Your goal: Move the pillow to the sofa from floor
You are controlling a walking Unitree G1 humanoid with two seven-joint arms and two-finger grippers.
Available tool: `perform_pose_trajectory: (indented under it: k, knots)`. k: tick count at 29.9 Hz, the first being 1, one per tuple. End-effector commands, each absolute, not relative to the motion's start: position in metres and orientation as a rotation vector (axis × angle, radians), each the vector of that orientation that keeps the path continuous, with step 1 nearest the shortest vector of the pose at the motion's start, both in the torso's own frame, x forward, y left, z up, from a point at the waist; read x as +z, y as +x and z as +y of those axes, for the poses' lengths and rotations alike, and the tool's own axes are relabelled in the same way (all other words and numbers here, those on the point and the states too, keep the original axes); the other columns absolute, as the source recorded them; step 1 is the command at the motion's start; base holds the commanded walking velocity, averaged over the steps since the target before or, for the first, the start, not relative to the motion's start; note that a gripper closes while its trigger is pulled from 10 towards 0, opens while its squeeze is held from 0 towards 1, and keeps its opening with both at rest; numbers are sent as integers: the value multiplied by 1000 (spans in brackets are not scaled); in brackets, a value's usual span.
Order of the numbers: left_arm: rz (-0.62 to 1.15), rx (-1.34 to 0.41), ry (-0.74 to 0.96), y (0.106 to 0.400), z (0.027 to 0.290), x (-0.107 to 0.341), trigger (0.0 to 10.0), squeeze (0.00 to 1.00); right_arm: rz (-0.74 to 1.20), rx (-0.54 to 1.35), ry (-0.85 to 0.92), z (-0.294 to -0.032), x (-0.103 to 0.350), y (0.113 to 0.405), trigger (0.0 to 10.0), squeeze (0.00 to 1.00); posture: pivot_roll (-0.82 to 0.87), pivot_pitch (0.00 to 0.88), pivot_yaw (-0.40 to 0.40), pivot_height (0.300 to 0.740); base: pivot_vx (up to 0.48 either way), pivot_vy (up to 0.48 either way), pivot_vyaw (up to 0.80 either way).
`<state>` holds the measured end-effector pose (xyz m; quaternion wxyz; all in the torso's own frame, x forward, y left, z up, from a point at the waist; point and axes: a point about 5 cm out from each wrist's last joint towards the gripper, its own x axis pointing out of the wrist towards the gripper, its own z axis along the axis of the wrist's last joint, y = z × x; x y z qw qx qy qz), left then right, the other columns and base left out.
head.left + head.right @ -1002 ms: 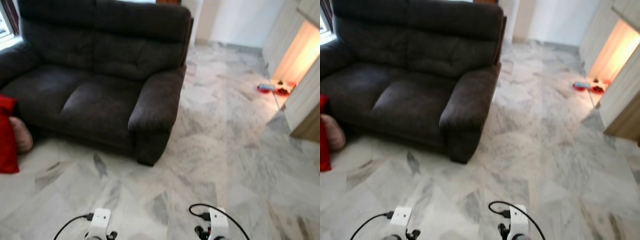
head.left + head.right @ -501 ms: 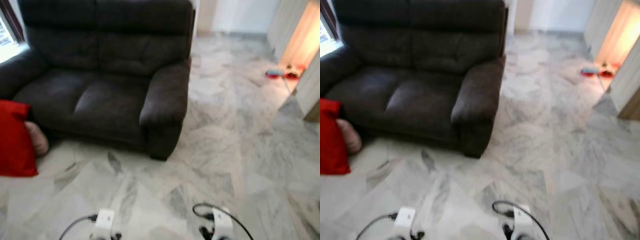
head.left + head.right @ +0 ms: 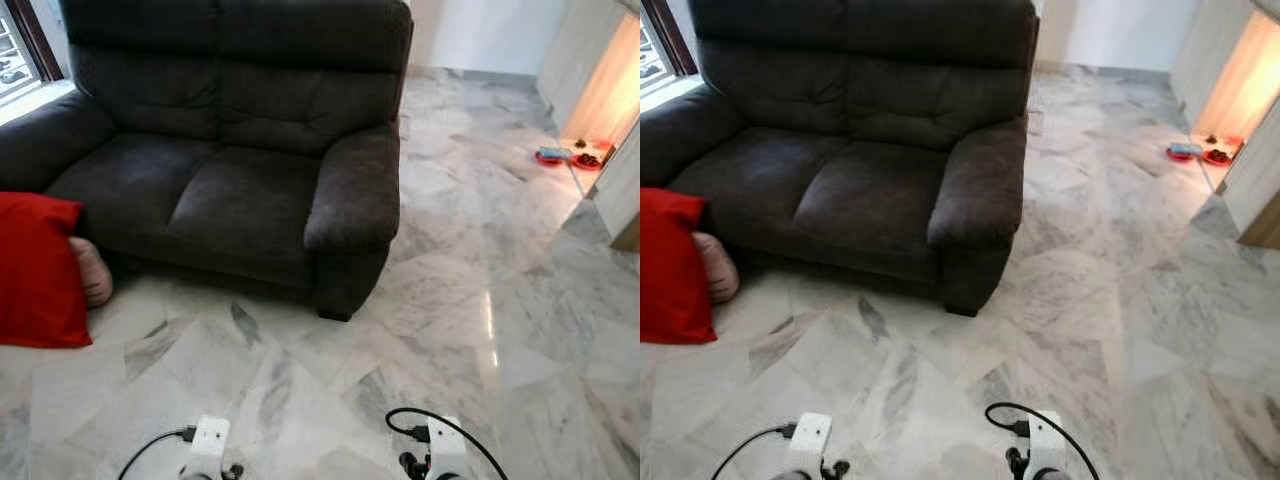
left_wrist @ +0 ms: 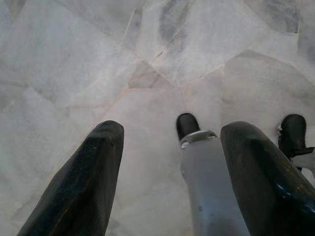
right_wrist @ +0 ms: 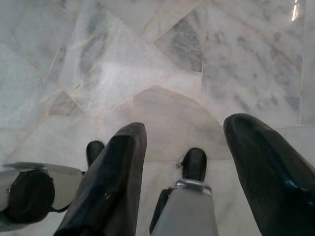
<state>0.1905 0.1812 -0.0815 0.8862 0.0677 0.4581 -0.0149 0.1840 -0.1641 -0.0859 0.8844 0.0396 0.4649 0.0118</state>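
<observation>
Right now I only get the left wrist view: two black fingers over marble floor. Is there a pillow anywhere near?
Observer: Yes. A red pillow stands on the floor to the robot's left, leaning by the sofa's left armrest.
Operator: Is anything lying on the sofa seat?
Observer: No, both dark seat cushions are bare.
Operator: Anything else beside that pillow?
Observer: A pinkish rounded cushion sits between the red pillow and the sofa's base, touching the floor.
Operator: And the other pincer?
Observer: The right pincer hangs open over the marble, holding nothing, like the left pincer.
</observation>
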Motion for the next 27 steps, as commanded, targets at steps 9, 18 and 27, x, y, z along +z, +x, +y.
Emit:
perform_pose_trajectory:
  k: [9, 18, 27]
  knots:
    - [956, -32, 143, 191, 182, -81, 10000, 0, 967, 32, 79, -163, -86, 185, 10000, 0, -27, 0, -29, 740, 0, 466, 0]
    - [957, -36, 145, 190, 181, -82, 10000, 0, 967, 40, 72, -163, -86, 184, 10000, 0, -28, 0, -33, 740, 0, 464, 0]
    - [958, -36, 145, 190, 181, -82, 10000, 0, 969, 43, 72, -163, -86, 184, 10000, 0, -32, 0, -35, 740, 0, 465, 0]
